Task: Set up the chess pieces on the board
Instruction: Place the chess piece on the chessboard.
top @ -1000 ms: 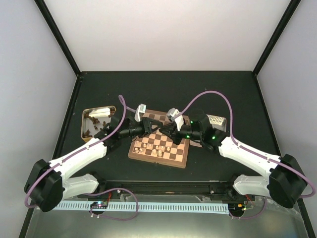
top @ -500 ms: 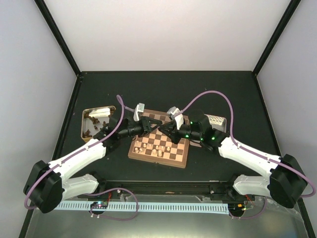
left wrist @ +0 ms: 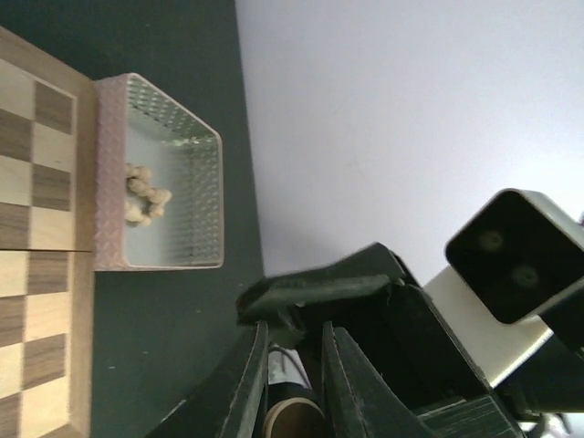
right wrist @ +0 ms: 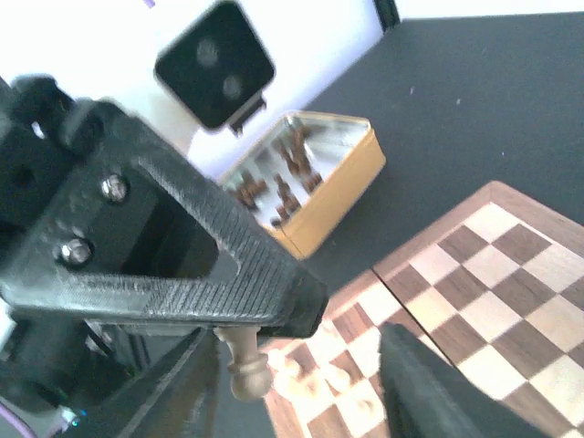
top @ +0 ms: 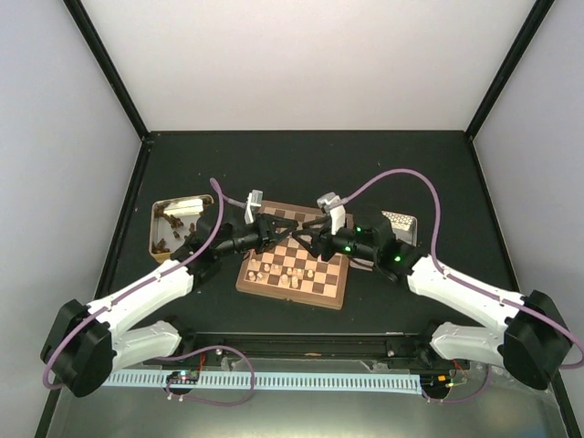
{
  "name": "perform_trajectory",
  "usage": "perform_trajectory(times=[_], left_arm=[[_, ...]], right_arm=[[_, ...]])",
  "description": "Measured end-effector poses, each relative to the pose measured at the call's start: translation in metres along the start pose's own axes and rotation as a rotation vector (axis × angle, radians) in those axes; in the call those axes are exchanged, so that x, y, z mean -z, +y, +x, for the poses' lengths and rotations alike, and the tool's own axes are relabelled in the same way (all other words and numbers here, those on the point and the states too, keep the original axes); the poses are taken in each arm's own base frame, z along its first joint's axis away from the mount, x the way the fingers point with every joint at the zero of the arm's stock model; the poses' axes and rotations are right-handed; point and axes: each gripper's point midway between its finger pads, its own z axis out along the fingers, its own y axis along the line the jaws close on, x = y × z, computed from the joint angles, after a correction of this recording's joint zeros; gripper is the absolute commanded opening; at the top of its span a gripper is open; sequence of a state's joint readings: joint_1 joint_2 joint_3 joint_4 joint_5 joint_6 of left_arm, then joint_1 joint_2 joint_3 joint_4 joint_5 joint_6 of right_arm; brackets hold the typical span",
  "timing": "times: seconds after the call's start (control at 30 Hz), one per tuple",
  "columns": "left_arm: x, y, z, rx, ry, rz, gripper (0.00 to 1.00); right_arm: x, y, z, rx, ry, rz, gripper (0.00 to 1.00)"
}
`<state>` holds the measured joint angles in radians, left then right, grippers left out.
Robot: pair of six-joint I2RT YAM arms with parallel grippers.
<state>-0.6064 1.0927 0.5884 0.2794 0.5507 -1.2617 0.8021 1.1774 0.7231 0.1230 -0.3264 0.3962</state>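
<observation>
a pale piece [right wrist: 245, 363] is being pinched at its top by the left pincer [left wrist: 294, 347], w/ the jaws being pressed nearly together on it. the piece is being held upright in the air, base down, over the far half of the board [top: 290, 297] and clear of the squares. the right pincer [right wrist: 303, 336] is being held well open, w/ nothing gripped. its fingers [right wrist: 415, 383] are being held either side of the pale piece, apart from it. the two pincers are being pointed at each other, tip to tip, above the board. more pale chess pieces [top: 287, 269] are being borne on the near squares, approx. in the middle. dark pieces [right wrist: 287, 169] are being stored in a tin [right wrist: 338, 187] left of the board. a few pale ones [left wrist: 144, 193] are being stored in a 2nd tin [left wrist: 109, 173], which is being pressed against the board's right edge. everything is being carried by a dark table [top: 301, 164].
</observation>
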Motion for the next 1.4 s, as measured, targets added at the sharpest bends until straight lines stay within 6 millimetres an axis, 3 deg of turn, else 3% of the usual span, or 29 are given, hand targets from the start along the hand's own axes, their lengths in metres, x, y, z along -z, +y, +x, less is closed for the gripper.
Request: perform_trajectory(times=[0.2, 0.33, 0.47, 0.77, 1.03, 1.4], left_arm=[[0.003, -0.017, 0.002, 0.069, 0.008, 0.061, 0.08], [0.004, -0.026, 0.0, 0.133, 0.005, 0.097, 0.08], [0.005, -0.035, -0.001, 0.194, 0.003, 0.144, 0.08], [0.006, -0.035, -0.003, 0.29, -0.005, 0.169, 0.08], [0.007, -0.038, -0.007, 0.311, -0.023, 0.186, 0.08], [0.006, -0.039, -0.008, 0.32, -0.026, 0.192, 0.08]], right_arm=[[0.026, 0.014, -0.028, -0.156, -0.177, -0.06, 0.59], [0.026, 0.024, -0.038, -0.265, -0.226, -0.143, 0.59], [0.019, 0.023, -0.035, -0.349, -0.219, -0.173, 0.57], [0.013, 0.026, -0.03, -0.457, -0.207, -0.227, 0.39], [0.014, 0.029, -0.028, -0.53, -0.206, -0.267, 0.38], [0.015, 0.03, -0.024, -0.593, -0.186, -0.275, 0.2]])
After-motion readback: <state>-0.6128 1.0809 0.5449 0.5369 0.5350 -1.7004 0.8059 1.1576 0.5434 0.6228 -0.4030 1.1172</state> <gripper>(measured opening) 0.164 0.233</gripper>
